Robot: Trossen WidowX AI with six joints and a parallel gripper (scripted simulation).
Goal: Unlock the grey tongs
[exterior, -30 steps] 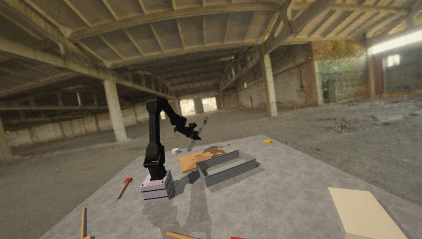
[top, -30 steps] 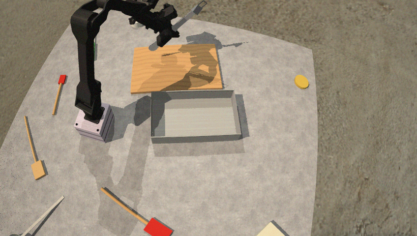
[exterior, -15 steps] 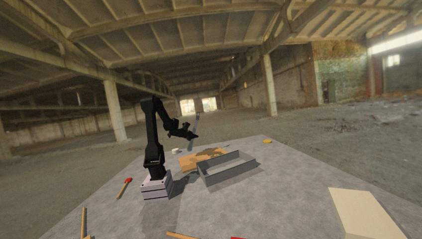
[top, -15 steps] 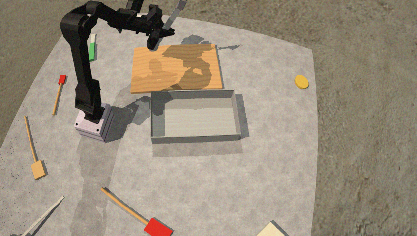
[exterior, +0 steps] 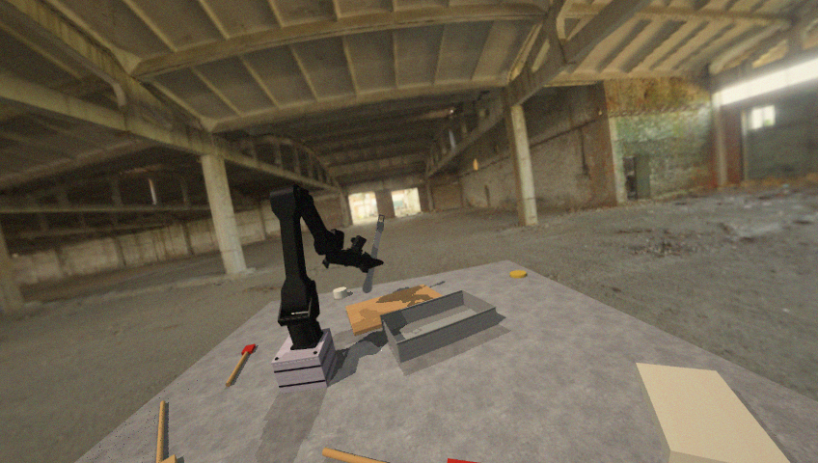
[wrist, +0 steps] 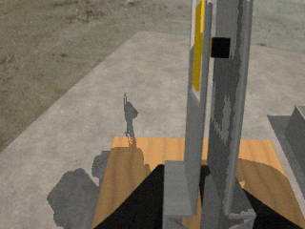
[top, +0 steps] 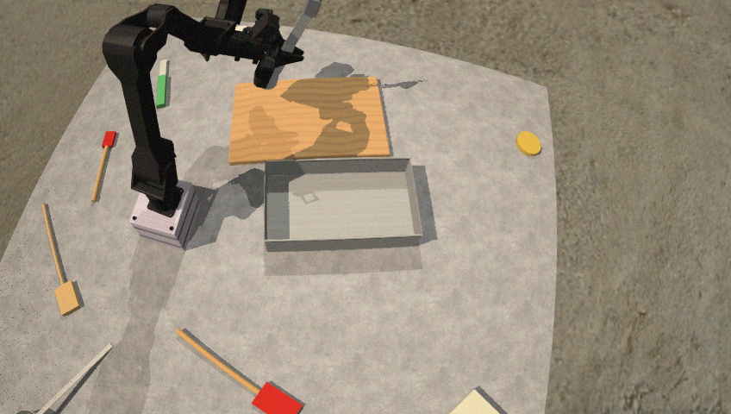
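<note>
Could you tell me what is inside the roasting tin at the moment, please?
The roasting tin shows only its bare grey floor with shadows across it. The grey tongs are held up in the gripper, above the wooden board's far edge. No part of the floor is covered.
</note>
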